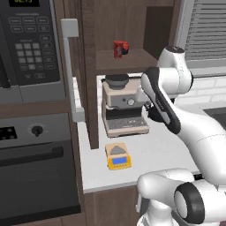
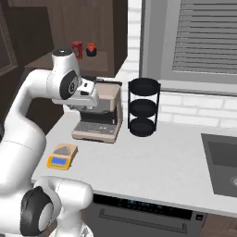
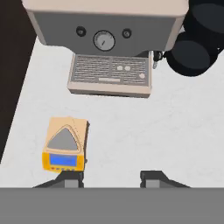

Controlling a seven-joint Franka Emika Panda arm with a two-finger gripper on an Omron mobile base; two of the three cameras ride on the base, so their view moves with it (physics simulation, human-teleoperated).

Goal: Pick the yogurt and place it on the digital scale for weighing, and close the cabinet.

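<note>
The yogurt (image 1: 118, 48) (image 2: 77, 48), a small round red-and-dark-blue cup, stands on the shelf of the open dark brown cabinet (image 1: 128, 22) (image 2: 55, 23), next to a red box. The cabinet door (image 1: 88, 75) stands swung out towards me, with its grey bar handle (image 1: 70, 66) on its edge. The yellow-orange digital scale (image 1: 118, 156) (image 2: 61, 156) (image 3: 64, 144) lies on the white counter in front of the coffee machine, its grey plate bare. My gripper (image 3: 111, 177) hangs open high above the counter, right of the scale, with nothing between its fingers.
A beige coffee machine (image 1: 123, 106) (image 2: 99, 115) (image 3: 109, 48) stands under the cabinet. Right of it is a black three-tier rack (image 2: 144, 107) (image 3: 197, 39). A black microwave (image 1: 28, 44) and an oven (image 1: 35, 167) are at the left, a sink (image 2: 222, 162) at the right.
</note>
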